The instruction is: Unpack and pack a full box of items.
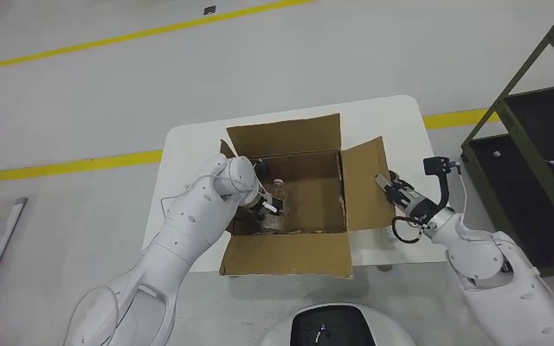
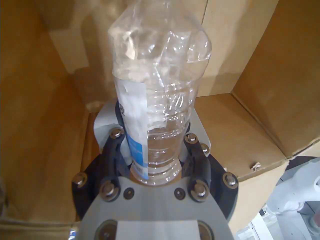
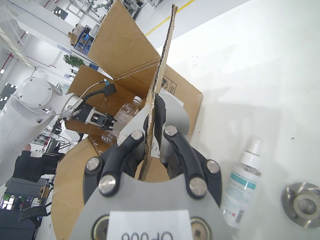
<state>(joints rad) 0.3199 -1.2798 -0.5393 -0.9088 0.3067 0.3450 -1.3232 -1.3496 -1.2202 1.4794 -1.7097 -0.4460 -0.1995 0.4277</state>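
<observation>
Left hand (image 2: pixel 152 126): clamped on a clear bottle (image 2: pixel 160 51), gripping it low down near the base.
Right hand (image 3: pixel 152 118): pinched shut on the box's side flap (image 3: pixel 165 51), so that flap stands clear of the opening.
Where the bottle is: down inside the cardboard box (image 1: pixel 286 251), towards its left side, neck pointing away from the wrist at a box wall.
Step, my guess: moving the bottle through the box mouth. Honestly can't say if it's going in or out.
Doing it well: go easy on the squeeze since that plastic looks like it'd buckle. Travel straight so the neck doesn't snag a wall or flap.
Bottle feel: thin, see-through, already crinkled and dented, ribbed lower body, paper label partly peeled. Probably light and slippery.
Box feel: plain brown corrugated card, matte, flaps a bit frayed at the edges.
Also there: a small spray bottle (image 3: pixel 243 176) lying on the white worktop (image 3: pixel 250 76), just beside the right hand.
</observation>
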